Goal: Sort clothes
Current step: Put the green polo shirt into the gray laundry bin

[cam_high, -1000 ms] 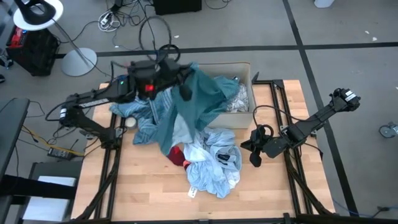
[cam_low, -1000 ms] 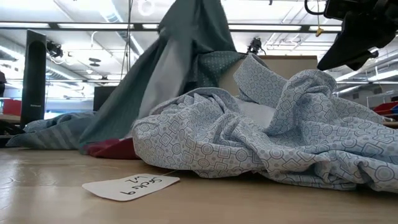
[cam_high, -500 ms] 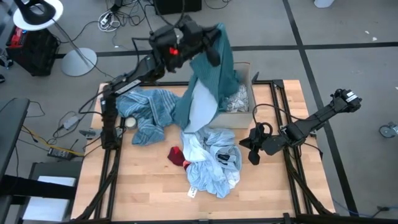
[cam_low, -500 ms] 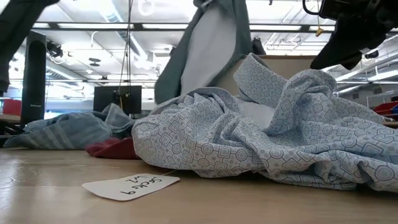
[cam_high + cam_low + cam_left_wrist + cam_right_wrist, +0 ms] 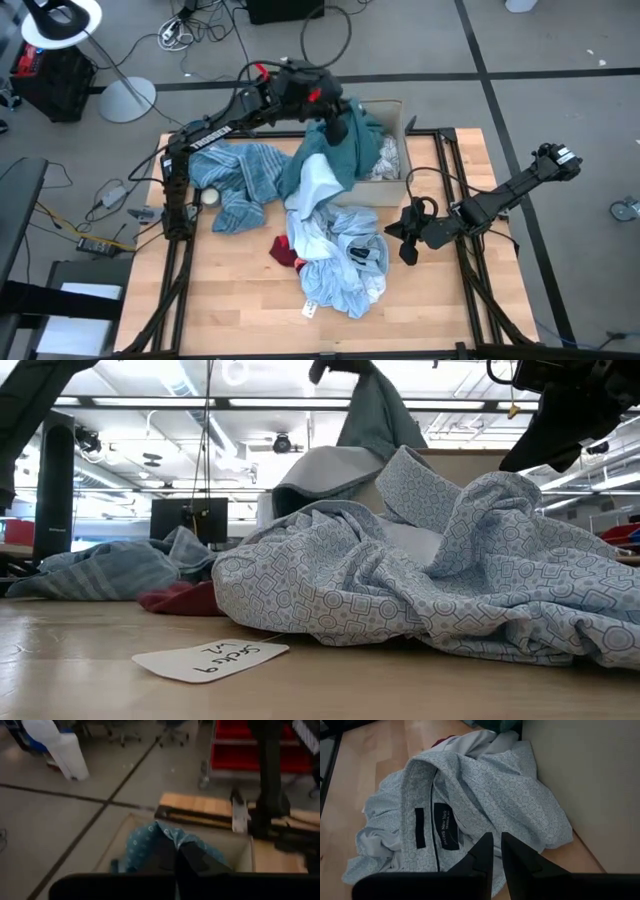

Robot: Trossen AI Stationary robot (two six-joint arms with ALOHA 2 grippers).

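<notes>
My left gripper (image 5: 336, 122) is over the beige cardboard box (image 5: 402, 112) at the table's far side, shut on the teal shirt (image 5: 352, 150). The shirt's pale inner side (image 5: 314, 188) trails down onto the pile. On the table lie a blue striped cloth (image 5: 240, 180), a red piece (image 5: 284, 250) and a pale blue patterned shirt (image 5: 340, 262). A white-grey patterned cloth (image 5: 386, 158) lies in the box. My right gripper (image 5: 405, 250) hovers shut beside the pale blue shirt (image 5: 470, 785), touching nothing. My left gripper pinches a bunched part of the teal shirt (image 5: 146, 844) between its two fingers (image 5: 194, 857), which slant down toward the box. The shirt (image 5: 380, 415) hangs below the gripper. Its lower end lies over the box's near wall and on the clothes pile.
A white paper tag (image 5: 210, 658) lies on the bare wood near the front edge. Black frame rails run along the table's left and right sides. A floor lamp (image 5: 70, 25) and cables are on the floor beyond the far left corner.
My left gripper has swung from above the striped cloth toward the table's far right, over the box, tipping downward, still shut on the teal shirt. The shirt has been dragged off the striped cloth, which now lies uncovered; the shirt's tail trails over the pile.
</notes>
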